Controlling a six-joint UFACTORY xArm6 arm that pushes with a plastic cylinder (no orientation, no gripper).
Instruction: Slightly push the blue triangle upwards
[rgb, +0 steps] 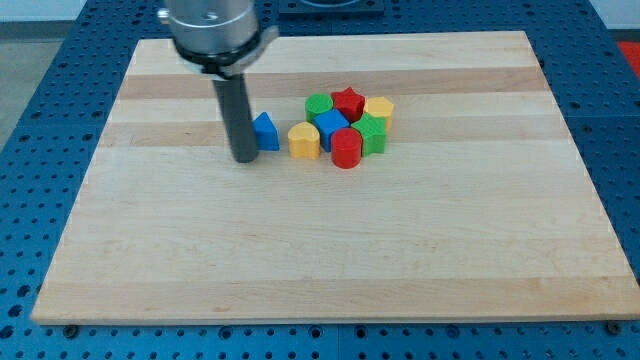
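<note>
No jaws on me to spread or pinch, so nothing to tell there, just a rod. My tip (245, 158) sits right against the view's left side of the blue triangle (266, 132), maybe touching. Further right are a yellow block (303, 141) and a tight cluster: blue cube (331, 127), red cylinder (346, 149), green blocks, red star (348, 101). The triangle looks light, hard and slippery on the wooden worktop (300, 250), so I'd nudge its lower edge, centred, or it'll spin.

Wooden board (330, 250), cluster of blocks — yellow (303, 140), blue cube (331, 127), red cylinder (346, 148), green (371, 133), red star (348, 101)
</note>
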